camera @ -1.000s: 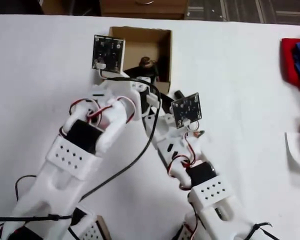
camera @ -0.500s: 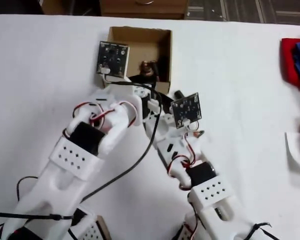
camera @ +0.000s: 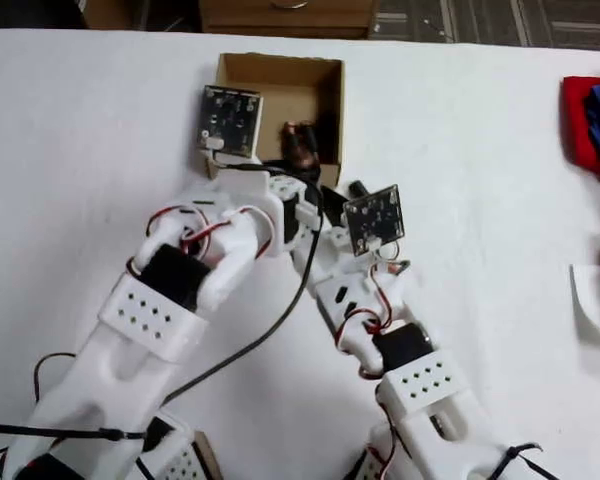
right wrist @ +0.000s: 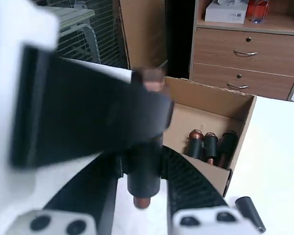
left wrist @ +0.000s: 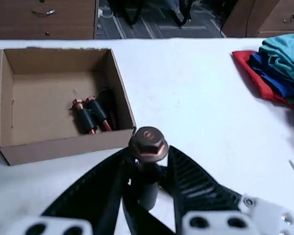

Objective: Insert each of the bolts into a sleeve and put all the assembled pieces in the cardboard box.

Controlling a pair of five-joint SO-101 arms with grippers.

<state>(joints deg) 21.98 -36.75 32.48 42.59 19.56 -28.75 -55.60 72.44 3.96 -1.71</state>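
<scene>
Bolt seated in sleeve, just outside cardboard box — left gripper and right gripper jaws both clamp sleeve. At least two assembled pieces inside box; loose sleeve beside box — task unfinished.

Cardboard box sits open. Copper-tipped pieces lie inside, by its right wall. Left arm and right arm both end just outside the box's near-right corner. Folded cloths lie well right of the box.
</scene>
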